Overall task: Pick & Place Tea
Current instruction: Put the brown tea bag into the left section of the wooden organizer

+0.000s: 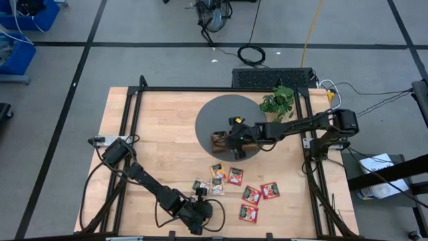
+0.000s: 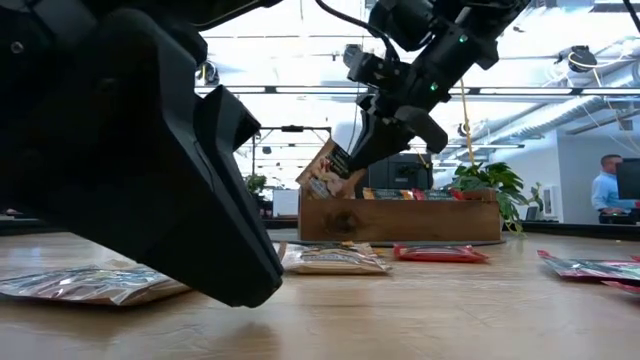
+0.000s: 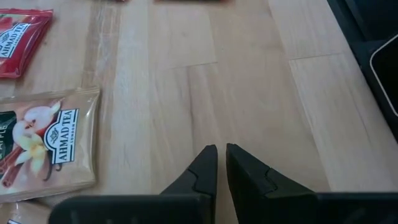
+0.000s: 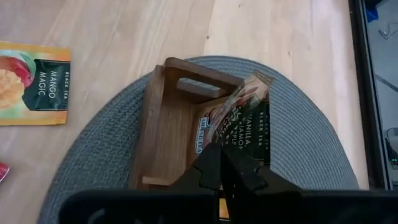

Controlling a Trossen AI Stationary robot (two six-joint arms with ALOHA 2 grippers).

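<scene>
The right gripper (image 4: 222, 155) is pinching a beige tea packet (image 4: 239, 115) over the wooden tray (image 4: 163, 134); left gripper (image 3: 221, 163), nearly closed, is holding nothing beside loose packets (image 1: 234, 186).

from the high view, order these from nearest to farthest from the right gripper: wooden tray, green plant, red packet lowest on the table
1. wooden tray: directly under the right gripper, on the grey mat.
2. green plant: at the table's far edge, beside the mat.
3. red packet: near the table's front edge, farthest.

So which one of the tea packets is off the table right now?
The beige packet pinched in the right end effector, tilted above the wooden tray on the grey mat. All the other loose packets lie flat on the table.
</scene>
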